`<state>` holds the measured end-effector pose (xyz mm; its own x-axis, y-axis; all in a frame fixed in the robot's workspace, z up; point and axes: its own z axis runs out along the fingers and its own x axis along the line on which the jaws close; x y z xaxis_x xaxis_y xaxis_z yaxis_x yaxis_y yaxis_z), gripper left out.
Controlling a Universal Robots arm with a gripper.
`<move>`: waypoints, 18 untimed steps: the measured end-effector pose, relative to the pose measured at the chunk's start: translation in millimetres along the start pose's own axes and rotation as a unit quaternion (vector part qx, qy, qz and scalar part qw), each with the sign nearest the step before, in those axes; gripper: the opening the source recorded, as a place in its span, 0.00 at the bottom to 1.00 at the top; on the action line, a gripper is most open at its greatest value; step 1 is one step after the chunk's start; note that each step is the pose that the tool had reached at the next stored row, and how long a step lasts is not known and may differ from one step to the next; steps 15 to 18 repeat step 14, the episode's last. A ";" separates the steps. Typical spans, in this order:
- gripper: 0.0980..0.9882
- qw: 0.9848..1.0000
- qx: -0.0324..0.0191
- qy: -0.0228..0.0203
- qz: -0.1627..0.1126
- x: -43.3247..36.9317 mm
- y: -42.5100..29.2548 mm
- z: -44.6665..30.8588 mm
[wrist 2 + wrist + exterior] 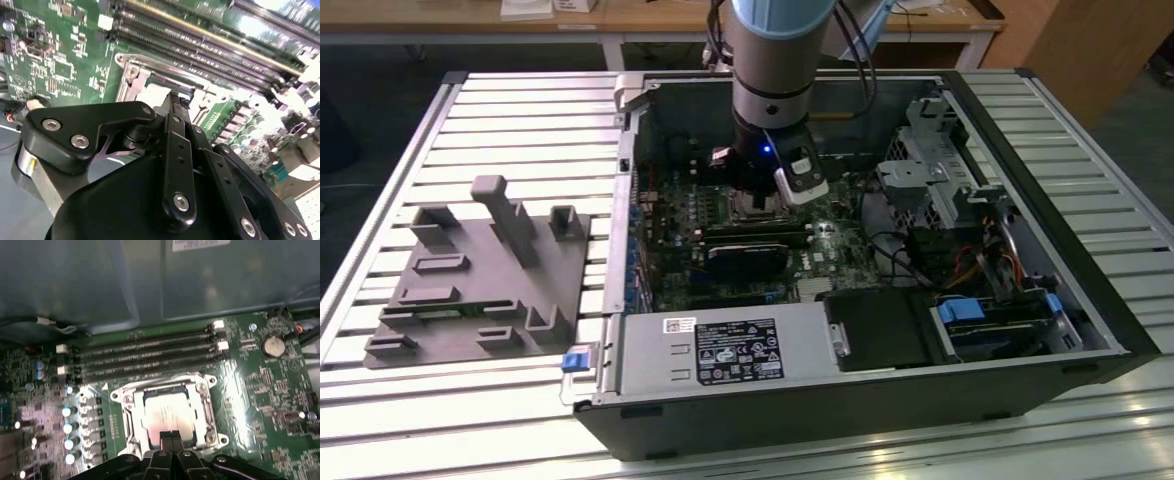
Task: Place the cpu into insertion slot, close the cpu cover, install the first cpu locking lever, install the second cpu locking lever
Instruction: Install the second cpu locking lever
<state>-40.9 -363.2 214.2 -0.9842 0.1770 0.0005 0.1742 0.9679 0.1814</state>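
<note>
From the exterior view I can't see the insertion slot (754, 205); the arm (771, 60) covers most of it and runs off the top edge. In the first wrist view the tool (171, 436) hides the near edge of the cpu (167, 415). In the second wrist view the tool's black body blocks most of the socket; cpu cover (131, 80) only partly visible.
</note>
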 end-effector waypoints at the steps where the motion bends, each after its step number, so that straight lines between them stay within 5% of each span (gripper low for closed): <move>1: 0.01 1.000 0.000 0.000 0.000 0.2 1.8 0.6; 7: 0.01 1.000 0.000 0.000 0.000 -3.0 8.6 2.8; 18: 0.01 1.000 0.000 0.000 0.000 -3.6 9.1 2.9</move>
